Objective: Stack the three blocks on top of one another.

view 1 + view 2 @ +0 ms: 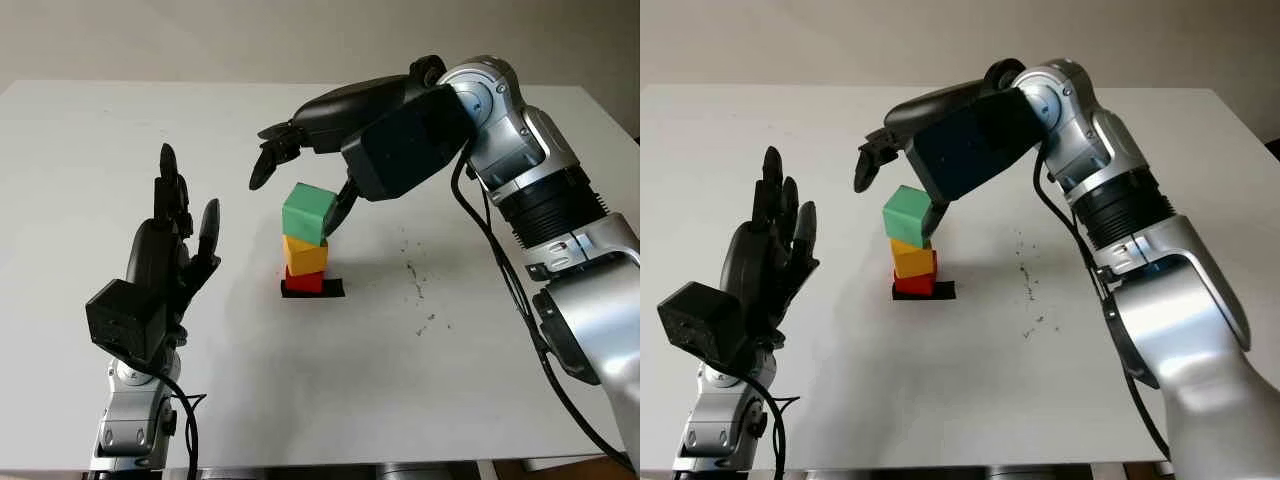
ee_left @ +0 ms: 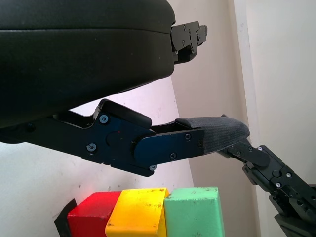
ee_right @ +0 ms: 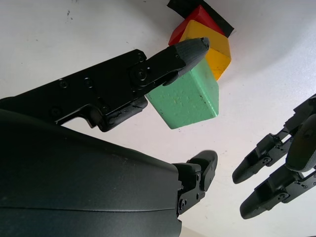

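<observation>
A red block [image 1: 303, 282] sits on a black tape mark [image 1: 333, 290] near the table's middle. A yellow block [image 1: 305, 254] is on top of it. A green block [image 1: 307, 213] tops the stack, turned a little askew. My right hand [image 1: 298, 178] hovers over the stack, open. Its thumb [image 3: 182, 54] lies against the green block's [image 3: 187, 98] right side, and its fingers [image 1: 268, 160] hang apart from the block to the upper left. My left hand [image 1: 175, 240] stands upright and open, a short way left of the stack.
The blocks stand on a white table [image 1: 90, 140]. Small dark specks [image 1: 415, 280] mark the surface right of the stack. The right arm's cable [image 1: 500, 260] hangs along the forearm. The table's front edge [image 1: 330, 468] runs close to the bottom.
</observation>
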Controlling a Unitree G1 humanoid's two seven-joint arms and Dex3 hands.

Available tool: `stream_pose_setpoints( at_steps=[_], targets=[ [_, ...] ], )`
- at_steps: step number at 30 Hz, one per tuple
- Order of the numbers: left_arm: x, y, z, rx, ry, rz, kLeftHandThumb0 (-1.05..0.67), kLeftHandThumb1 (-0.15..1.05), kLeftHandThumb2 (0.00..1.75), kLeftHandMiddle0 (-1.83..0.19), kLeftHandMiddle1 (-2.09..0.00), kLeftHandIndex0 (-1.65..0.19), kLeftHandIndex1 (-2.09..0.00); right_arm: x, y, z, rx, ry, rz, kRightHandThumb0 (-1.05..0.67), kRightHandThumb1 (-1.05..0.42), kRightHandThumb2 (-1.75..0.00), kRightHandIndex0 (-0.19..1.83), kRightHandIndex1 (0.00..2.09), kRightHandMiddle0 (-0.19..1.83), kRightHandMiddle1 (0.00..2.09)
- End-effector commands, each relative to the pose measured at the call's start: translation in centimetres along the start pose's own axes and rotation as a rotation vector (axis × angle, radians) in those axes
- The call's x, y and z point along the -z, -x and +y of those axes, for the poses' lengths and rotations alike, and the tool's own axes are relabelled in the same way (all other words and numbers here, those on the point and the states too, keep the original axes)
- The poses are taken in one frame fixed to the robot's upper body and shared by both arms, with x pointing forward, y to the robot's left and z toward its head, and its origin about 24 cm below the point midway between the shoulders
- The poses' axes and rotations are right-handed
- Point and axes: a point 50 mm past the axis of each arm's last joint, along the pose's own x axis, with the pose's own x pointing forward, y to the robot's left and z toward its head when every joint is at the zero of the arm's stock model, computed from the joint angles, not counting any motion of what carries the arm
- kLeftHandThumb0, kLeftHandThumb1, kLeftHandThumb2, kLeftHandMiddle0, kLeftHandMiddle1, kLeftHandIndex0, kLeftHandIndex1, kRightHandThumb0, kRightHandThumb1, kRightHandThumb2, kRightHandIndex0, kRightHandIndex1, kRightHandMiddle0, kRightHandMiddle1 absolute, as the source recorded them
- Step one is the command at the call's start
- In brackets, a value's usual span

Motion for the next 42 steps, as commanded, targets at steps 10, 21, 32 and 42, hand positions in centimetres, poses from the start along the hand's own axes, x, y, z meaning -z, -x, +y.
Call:
stream_pose_setpoints(
  at_steps=[10,21,32,42],
  targets=[
    [-0.3,-0.2,0.2,-0.001,0.0,-0.015,-0.78,1.05,0.55,0.14,-0.06,0.16,-0.06,0.7,3.5,-2.5,0.131,-0.024,0.025,-0.97,-0.99,-0.09,-0.19,0.0,-0.19,0.0],
    [-0.1,-0.2,0.6,-0.005,-0.01,-0.007,-0.79,1.05,0.55,0.14,-0.06,0.16,-0.06,5.4,8.6,3.0,0.522,-0.421,0.1,-0.81,-1.05,-0.52,-0.19,0.0,-0.19,0.0],
    [0.1,-0.1,1.3,0.012,-0.001,0.012,-0.79,1.05,0.53,0.16,-0.05,0.19,-0.04,5.9,7.8,12.8,0.801,-0.972,0.178,-0.77,-1.05,-0.66,-0.19,0.0,-0.19,0.01],
    [-0.1,-0.1,1.3,0.044,0.018,0.019,-0.8,1.05,0.52,0.19,-0.05,0.19,-0.03,2.4,4.6,18.5,0.966,-1.381,0.18,-0.75,-1.05,-0.76,-0.19,0.0,-0.19,0.0]
  ],
)
